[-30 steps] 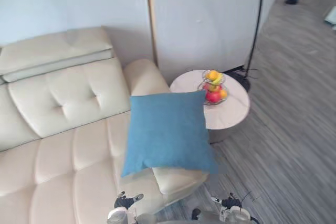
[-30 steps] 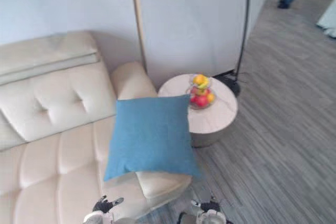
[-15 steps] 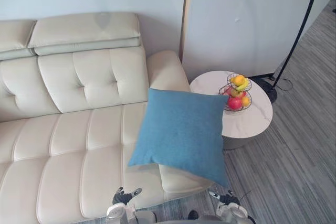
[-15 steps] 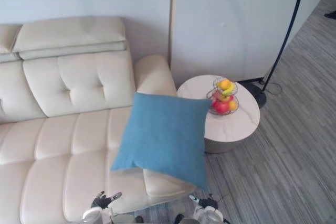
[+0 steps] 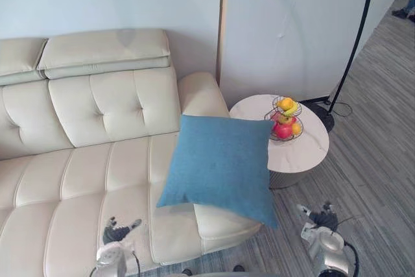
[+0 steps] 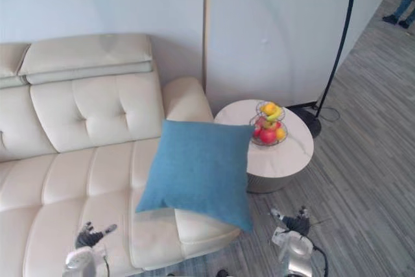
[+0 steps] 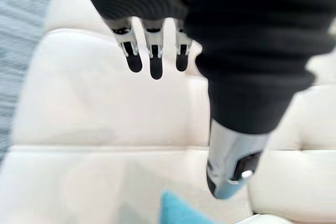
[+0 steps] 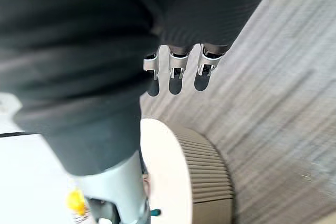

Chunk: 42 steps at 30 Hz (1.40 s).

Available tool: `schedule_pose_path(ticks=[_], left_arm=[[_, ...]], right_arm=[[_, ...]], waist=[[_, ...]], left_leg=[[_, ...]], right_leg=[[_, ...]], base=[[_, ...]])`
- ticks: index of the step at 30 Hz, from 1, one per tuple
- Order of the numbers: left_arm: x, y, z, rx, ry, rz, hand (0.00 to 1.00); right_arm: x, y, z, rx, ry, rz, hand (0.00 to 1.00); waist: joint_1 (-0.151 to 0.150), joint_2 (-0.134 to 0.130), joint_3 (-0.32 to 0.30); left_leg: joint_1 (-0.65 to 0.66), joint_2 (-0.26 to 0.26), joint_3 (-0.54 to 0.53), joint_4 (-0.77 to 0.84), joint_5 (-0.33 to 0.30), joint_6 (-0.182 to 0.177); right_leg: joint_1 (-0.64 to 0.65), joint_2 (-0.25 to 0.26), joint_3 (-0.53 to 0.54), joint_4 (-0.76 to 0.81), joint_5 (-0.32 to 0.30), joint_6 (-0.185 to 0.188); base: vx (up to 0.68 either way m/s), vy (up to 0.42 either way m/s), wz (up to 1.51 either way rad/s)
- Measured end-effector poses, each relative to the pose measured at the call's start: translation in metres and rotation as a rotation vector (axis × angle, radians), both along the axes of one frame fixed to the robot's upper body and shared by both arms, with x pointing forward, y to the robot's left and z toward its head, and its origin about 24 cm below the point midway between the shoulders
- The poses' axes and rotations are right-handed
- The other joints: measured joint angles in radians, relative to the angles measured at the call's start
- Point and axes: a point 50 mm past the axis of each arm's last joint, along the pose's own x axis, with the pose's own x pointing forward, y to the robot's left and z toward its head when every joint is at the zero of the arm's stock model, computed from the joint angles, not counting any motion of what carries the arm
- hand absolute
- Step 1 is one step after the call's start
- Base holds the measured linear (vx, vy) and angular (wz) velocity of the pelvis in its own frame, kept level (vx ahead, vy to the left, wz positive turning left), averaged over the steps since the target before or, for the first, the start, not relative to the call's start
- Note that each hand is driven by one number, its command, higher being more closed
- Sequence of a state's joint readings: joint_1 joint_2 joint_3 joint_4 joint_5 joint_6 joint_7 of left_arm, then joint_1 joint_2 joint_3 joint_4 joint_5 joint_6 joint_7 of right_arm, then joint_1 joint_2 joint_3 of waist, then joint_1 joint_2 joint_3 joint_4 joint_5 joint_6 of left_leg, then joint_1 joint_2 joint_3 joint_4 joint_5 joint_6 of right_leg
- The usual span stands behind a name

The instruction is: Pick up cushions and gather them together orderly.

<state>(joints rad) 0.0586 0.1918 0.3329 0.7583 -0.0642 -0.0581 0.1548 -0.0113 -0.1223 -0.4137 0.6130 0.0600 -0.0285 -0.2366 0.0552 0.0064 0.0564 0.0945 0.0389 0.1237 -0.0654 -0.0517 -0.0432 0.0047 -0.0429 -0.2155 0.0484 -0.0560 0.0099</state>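
Observation:
A blue square cushion (image 5: pixel 220 165) leans on the right end of a cream leather sofa (image 5: pixel 84 173), resting across the armrest; one corner of the cushion (image 7: pixel 178 209) also appears in the left wrist view. My left hand (image 5: pixel 115 233) hovers low over the sofa's front seat, left of the cushion, fingers spread and holding nothing. My right hand (image 5: pixel 318 217) is over the floor to the right of the cushion, near the side table, also open and empty. In the wrist views the left hand's fingers (image 7: pixel 152 56) and the right hand's fingers (image 8: pixel 178 69) are straight.
A round white side table (image 5: pixel 305 150) stands right of the sofa with a wire basket of fruit (image 5: pixel 286 118) on it. A black floor lamp pole (image 5: pixel 353 43) rises behind it by the white wall. A person's shoes (image 5: pixel 405 12) show far back right. Grey striped floor (image 5: pixel 369 180) lies open.
Both hands have moved apart and further up into view: the left out over the sofa seat, the right out over the floor by the table. The camera has shifted; the cushion lies as before.

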Motion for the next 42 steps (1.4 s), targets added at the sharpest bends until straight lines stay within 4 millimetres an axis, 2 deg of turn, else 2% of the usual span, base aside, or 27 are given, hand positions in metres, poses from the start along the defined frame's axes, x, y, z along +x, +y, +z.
schedule_pose_path(ticks=[5,8,11,12,15,18,21,22,25,28,33,38,41,42], left_arm=[[0.024,0.009,0.018,0.057,-0.065,-0.052,0.00],[0.043,0.003,0.026,0.074,-0.100,-0.099,0.00],[0.067,-0.010,0.035,0.075,-0.145,-0.166,0.00],[0.080,-0.019,0.040,0.077,-0.171,-0.211,0.00],[0.097,-0.034,0.048,0.073,-0.206,-0.273,0.00],[0.118,-0.060,0.057,0.050,-0.257,-0.345,0.00],[0.142,-0.096,0.073,0.017,-0.330,-0.421,0.00],[0.149,-0.105,0.079,0.016,-0.354,-0.439,1.00],[0.163,-0.118,0.095,0.026,-0.412,-0.458,1.00],[0.174,-0.115,0.112,0.056,-0.463,-0.459,1.00],[0.179,-0.118,0.129,0.036,-0.544,-0.447,1.00],[0.167,-0.128,0.140,0.018,-0.632,-0.489,1.00],[0.145,-0.135,0.132,-0.043,-0.651,-0.506,1.00],[0.140,-0.136,0.130,-0.054,-0.651,-0.508,1.00]], right_arm=[[0.028,0.009,0.015,-0.029,-0.058,0.091,0.00],[0.042,0.017,0.022,-0.041,-0.082,0.142,0.00],[0.063,0.028,0.034,-0.049,-0.131,0.198,0.00],[0.073,0.036,0.040,-0.053,-0.152,0.232,0.00],[0.085,0.048,0.047,-0.046,-0.184,0.262,0.00],[0.098,0.068,0.054,-0.021,-0.223,0.292,0.00],[0.115,0.086,0.070,-0.004,-0.289,0.313,0.00],[0.120,0.090,0.076,-0.004,-0.310,0.322,1.00],[0.127,0.095,0.091,-0.020,-0.374,0.335,1.00],[0.132,0.105,0.104,-0.009,-0.433,0.356,1.00],[0.132,0.105,0.117,-0.013,-0.500,0.361,1.00],[0.110,0.105,0.110,0.001,-0.515,0.370,1.00],[0.088,0.101,0.085,0.021,-0.432,0.379,1.00],[0.084,0.101,0.082,0.023,-0.425,0.382,1.00]], waist=[[-0.002,0.000,0.002],[-0.004,0.000,0.009],[-0.005,-0.001,0.056],[-0.005,-0.004,0.077],[-0.005,-0.007,0.124],[-0.003,-0.012,0.156],[-0.001,-0.014,0.196],[0.000,-0.016,0.221],[0.003,-0.020,0.237],[0.004,-0.020,0.244],[0.011,-0.018,0.264],[0.012,-0.018,0.263],[0.011,-0.015,0.257],[0.010,-0.014,0.251]], left_leg=[[-0.010,-0.003,-0.006,0.000,0.000,0.000],[-0.025,-0.010,-0.023,0.000,0.000,0.001],[-0.056,-0.013,-0.025,0.002,0.007,0.008],[-0.095,-0.016,-0.025,0.004,0.018,0.010],[-0.123,-0.017,-0.025,0.014,0.022,0.011],[-0.179,-0.017,-0.024,0.028,0.030,0.014],[-0.267,-0.013,-0.020,0.087,0.030,0.014],[-0.278,-0.011,-0.016,0.107,0.030,0.014],[-0.349,-0.004,0.002,0.160,0.028,0.014],[-0.400,0.011,0.006,0.197,0.008,0.007],[-0.410,0.022,0.020,0.243,-0.019,0.003],[-0.394,0.023,0.024,0.235,-0.017,0.002],[-0.298,0.021,0.025,0.191,-0.014,0.000],[-0.283,0.020,0.025,0.180,-0.014,0.000]], right_leg=[[0.000,0.009,0.001,-0.035,0.014,-0.004],[-0.004,0.009,-0.001,-0.048,0.020,-0.006],[-0.028,0.009,0.000,-0.057,0.037,-0.006],[-0.066,0.007,0.001,-0.059,0.049,-0.008],[-0.085,0.006,0.004,-0.065,0.063,-0.011],[-0.137,0.004,0.011,-0.061,0.073,-0.018],[-0.221,-0.007,0.028,-0.014,0.073,-0.018],[-0.232,-0.010,0.040,0.003,0.073,-0.018],[-0.305,-0.014,0.067,0.051,0.073,-0.018],[-0.351,-0.005,0.079,0.073,0.073,-0.019],[-0.355,-0.002,0.086,0.099,0.068,-0.024],[-0.342,-0.002,0.086,0.092,0.068,-0.024],[-0.243,0.004,0.085,0.044,0.068,-0.023],[-0.227,0.005,0.085,0.035,0.067,-0.022]], base=[[0.07,0.002,0.00],[0.02,0.011,0.10],[-0.04,0.011,0.02],[-0.07,0.014,-0.02],[-0.03,0.008,0.00],[-0.05,-0.002,-0.02],[-0.06,-0.018,-0.05],[-0.07,-0.010,-0.09],[-0.09,-0.018,-0.08],[-0.13,-0.059,-0.07],[-0.10,-0.016,-0.05],[0.00,0.015,-0.01],[0.10,0.026,0.01],[0.11,0.033,0.01]])
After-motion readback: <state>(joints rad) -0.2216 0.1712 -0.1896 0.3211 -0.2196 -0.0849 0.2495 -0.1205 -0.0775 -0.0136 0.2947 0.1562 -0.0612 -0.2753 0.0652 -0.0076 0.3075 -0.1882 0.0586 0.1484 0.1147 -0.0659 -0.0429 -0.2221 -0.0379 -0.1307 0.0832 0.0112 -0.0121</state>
